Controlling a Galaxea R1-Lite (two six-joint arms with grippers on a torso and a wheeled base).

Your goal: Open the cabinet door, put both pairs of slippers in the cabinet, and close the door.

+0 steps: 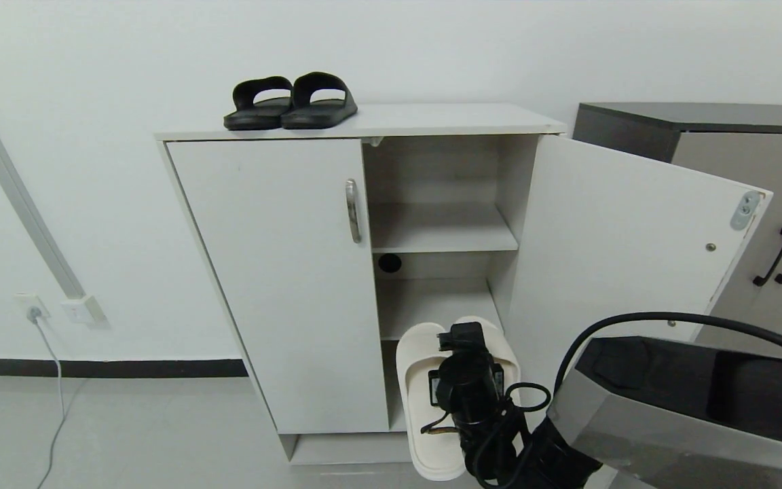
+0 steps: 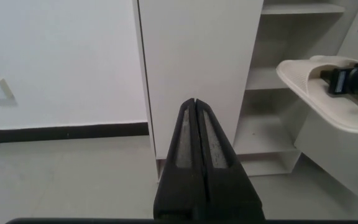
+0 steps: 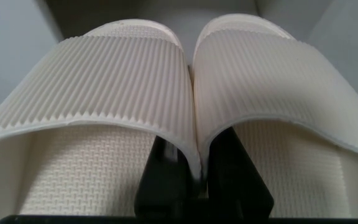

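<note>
A white pair of slippers [image 1: 425, 407] hangs in the air in front of the cabinet's open right half, near the lower shelf. My right gripper [image 1: 460, 337] is shut on the pair's inner straps [image 3: 191, 134], one finger inside each slipper. A black pair of slippers [image 1: 289, 103] rests on the cabinet top [image 1: 432, 119], toward its left. The right cabinet door [image 1: 622, 238] stands swung open; the left door [image 1: 282, 272] with its metal handle [image 1: 353, 210] is closed. My left gripper [image 2: 194, 106] is shut with nothing in it, low before the closed left door [image 2: 197, 56].
Inside the cabinet are bare shelves [image 1: 442, 231] and a round hole [image 1: 389, 263] in the back panel. A grey cabinet [image 1: 737, 176] with black handles stands right of the open door. A wall socket and cable [image 1: 34, 316] sit at the left, above bare floor.
</note>
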